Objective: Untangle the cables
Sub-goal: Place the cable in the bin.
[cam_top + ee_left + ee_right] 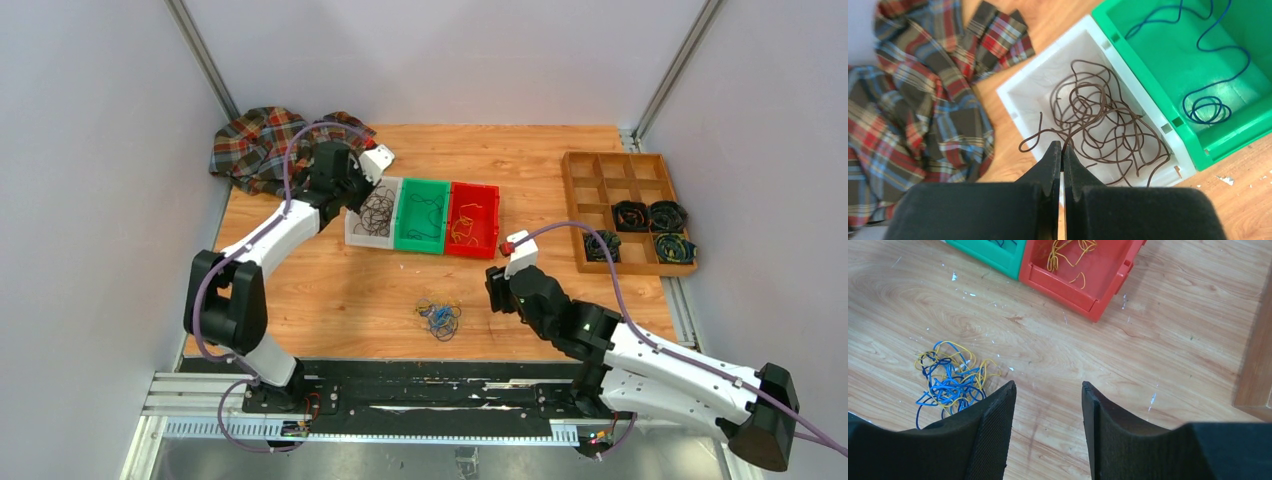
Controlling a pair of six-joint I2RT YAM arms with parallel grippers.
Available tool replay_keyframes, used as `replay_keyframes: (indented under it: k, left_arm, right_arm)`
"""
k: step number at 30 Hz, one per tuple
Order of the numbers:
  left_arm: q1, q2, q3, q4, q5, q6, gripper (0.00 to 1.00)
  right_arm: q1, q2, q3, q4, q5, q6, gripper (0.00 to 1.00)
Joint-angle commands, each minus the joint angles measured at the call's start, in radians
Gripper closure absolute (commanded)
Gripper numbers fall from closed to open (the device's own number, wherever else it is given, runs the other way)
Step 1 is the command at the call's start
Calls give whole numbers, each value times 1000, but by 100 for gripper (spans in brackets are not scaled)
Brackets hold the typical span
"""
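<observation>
The cables (438, 317) lie as a small clump of blue, yellow and dark loops on the wooden table near its front; the right wrist view shows the clump (950, 380) left of the fingers. My right gripper (495, 290) is open and empty, just right of the clump (1048, 385). My left gripper (348, 197) hovers over the left side of the white bin (352, 235). It is shut (1062, 145) on a brown cable (1098, 120) whose tangle lies in the white bin (1013, 95).
A green bin (400, 240) holds blue cable (1208, 107) and a red bin (495, 215) holds yellow wires (1068, 252). A plaid cloth (260, 145) lies at the back left. A wooden compartment tray (570, 210) with dark coiled bundles stands at the right.
</observation>
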Motion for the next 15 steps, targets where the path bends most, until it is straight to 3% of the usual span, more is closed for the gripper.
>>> replay_keyframes:
  k: [1,11,14,15]
  left_arm:
    - [-7,58,-26,87,13,-25,100]
    - [-8,177,-36,116,65,-80,96]
    - [-8,183,5,69,65,-66,77]
    - [-7,180,24,41,59,-63,65]
  right_arm:
    - [-16,-3,52,-88,-12,80,50]
    - [-16,32,149,-318,-109,208,53]
    - [-18,27,155,-328,-114,206,52]
    - [-18,30,158,-329,-113,205,52]
